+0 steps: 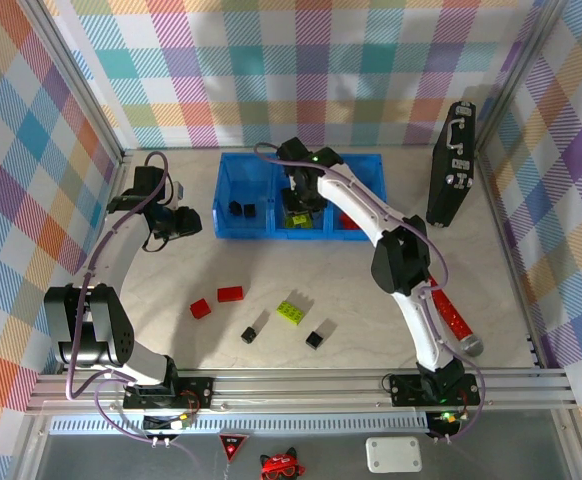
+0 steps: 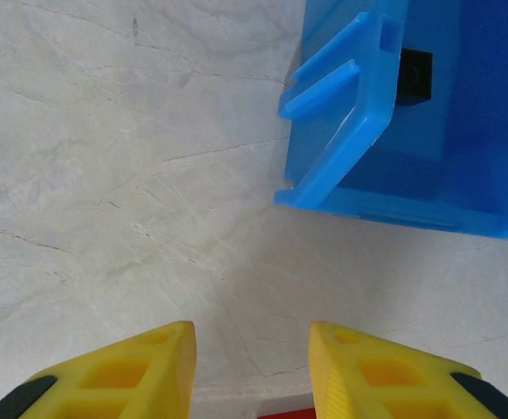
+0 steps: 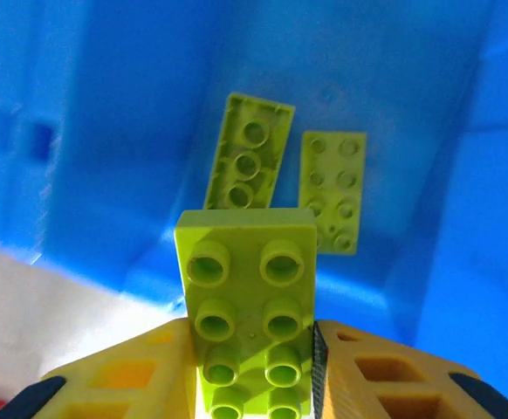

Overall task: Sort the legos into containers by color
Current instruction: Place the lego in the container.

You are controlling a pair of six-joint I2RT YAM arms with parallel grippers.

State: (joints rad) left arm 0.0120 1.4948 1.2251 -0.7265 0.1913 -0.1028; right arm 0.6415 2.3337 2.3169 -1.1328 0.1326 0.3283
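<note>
pale veined table (image 1: pixel 351 310) bears 5 loose legos (image 1: pixel 291 312); plaid walls (image 1: pixel 321 70) around.

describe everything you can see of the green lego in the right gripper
The lime-green brick is glossy plastic, two studs wide and four long, with its studs facing the wrist camera. It is held roughly upright, its long sides clamped between the right gripper's yellow fingers. It is over a compartment of the blue bin, above two lime-green pieces lying inside, and seems clear of them.
</note>
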